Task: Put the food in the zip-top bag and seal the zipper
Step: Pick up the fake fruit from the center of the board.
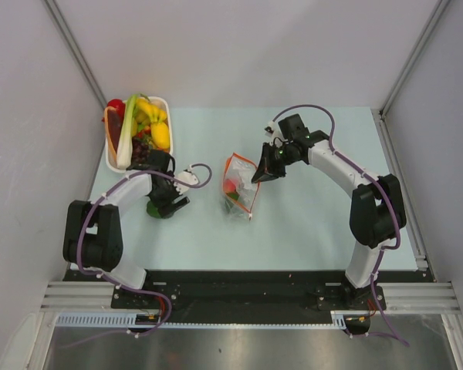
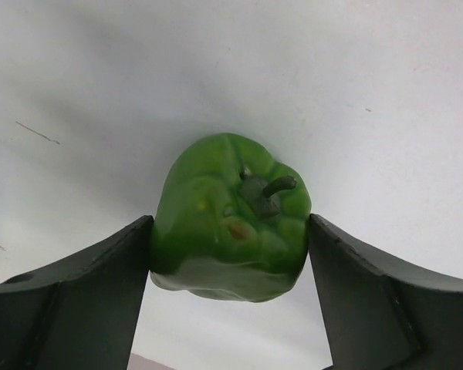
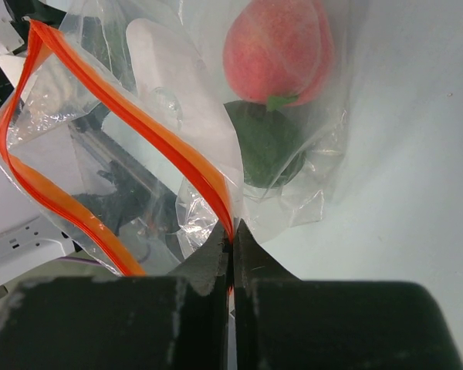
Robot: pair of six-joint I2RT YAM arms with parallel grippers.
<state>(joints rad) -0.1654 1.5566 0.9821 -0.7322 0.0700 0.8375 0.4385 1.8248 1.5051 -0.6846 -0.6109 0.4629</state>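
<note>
Two tools are at work on the pale counter [image 1: 309,231]. The left tool [image 2: 231,231] is closing on a pepper [image 2: 208,208], one finger against each flank. The pepper is glossy green and lumpy, with a short dark stem curling from a dimple on top and a small brownish mark on its skin. It sits on the counter near the left front, just below a white basket [image 1: 170,123] at the far left corner. The basket is piled with more food [image 1: 150,127]: yellow pieces, a long green-white stalk, something red and a dark purple bunch.

The right tool [image 3: 232,247] is clenched on the zipper [image 3: 170,146], its fingers pressed flat together with the orange strip pinched between them. The bag [image 3: 324,131] lies near the middle of the counter, well apart from the basket. It is clear, crinkled plastic, and its orange-red strip runs in a loop, so the mouth gapes open toward the left arm. Inside, at the closed end, lies a pink-red peach [image 3: 276,50] with a small green leaf at its base. A dark green piece [image 3: 266,146] touches it; its kind I cannot tell.
</note>
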